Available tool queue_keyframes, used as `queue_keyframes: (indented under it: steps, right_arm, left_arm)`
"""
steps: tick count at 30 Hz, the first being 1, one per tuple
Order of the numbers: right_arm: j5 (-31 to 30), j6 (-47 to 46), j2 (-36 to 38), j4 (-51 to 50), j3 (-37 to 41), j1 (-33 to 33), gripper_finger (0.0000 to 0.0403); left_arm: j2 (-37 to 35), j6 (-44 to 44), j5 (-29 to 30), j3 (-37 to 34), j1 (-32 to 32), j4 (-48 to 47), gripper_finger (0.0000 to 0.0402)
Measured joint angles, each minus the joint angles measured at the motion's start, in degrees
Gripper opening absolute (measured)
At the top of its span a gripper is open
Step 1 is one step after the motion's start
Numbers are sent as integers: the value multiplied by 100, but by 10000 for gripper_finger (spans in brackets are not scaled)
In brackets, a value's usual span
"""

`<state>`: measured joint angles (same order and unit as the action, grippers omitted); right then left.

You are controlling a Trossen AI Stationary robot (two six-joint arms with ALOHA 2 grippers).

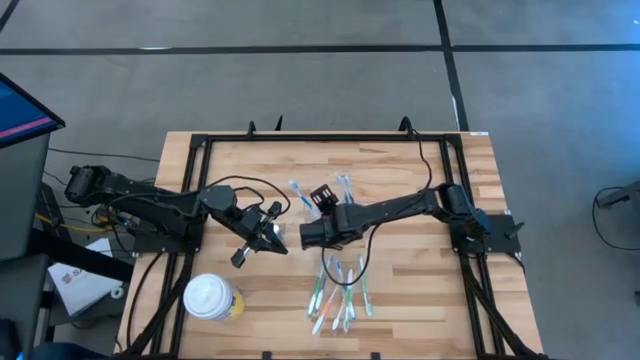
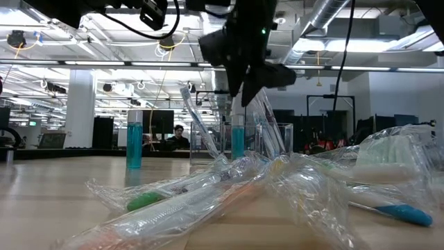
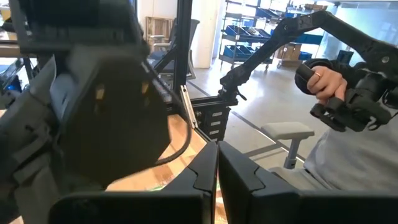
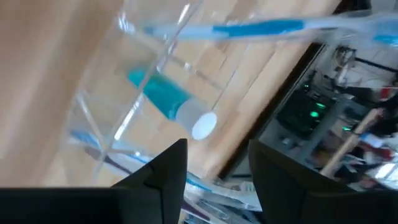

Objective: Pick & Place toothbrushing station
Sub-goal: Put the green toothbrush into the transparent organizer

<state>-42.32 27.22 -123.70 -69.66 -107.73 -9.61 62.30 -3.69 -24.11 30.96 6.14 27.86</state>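
- Wood table (image 1: 250,165), centre frame; upper strip bare.
- Holder (image 4: 134,93) clear, nearly colourless, upper centre, teal tube inside.
- Right gripper (image 1: 325,197) over it, fingers spread.
- Left gripper (image 1: 277,226) mid-left, fingers pressed together.

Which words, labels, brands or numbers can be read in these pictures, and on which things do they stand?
None can be read.
Cup: no print shows on its white lid.
Toothbrush wrappers: any print is too blurred to read.
Paper beside the table: marks too small to read.

Grey floor (image 1: 300,90) crossed by dark lines surrounded the wooden tabletop (image 1: 250,160). Beyond it lay an open workspace with ceiling lights (image 2: 388,69), monitors (image 2: 163,121) and blue-bin shelving (image 3: 249,31).
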Motion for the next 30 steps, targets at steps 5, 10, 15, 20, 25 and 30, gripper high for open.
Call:
queue_keyframes:
  steps: [5,10,15,20,25,30]
  right_arm:
    - [777,-645,4,-182,-325,-12,149]
    - [1816,-1351,132,-115,-370,38,129]
    - [2358,-1625,325,225,-357,79,103]
    - [2932,-1870,528,441,-364,22,80]
    - [3423,-2241,583,246,-353,-115,69]
    - [3918,-2421,584,157,-351,-418,67]
  left_arm:
    - [0,0,-1,0,-1,0,7]
    - [0,-2,-1,0,0,1,7]
    - [0,-2,1,0,-1,-5,7]
    - [0,-19,-1,0,-1,-16,7]
    - [0,-19,-1,0,-1,-70,7]
    - [0,-19,-1,0,-1,-92,7]
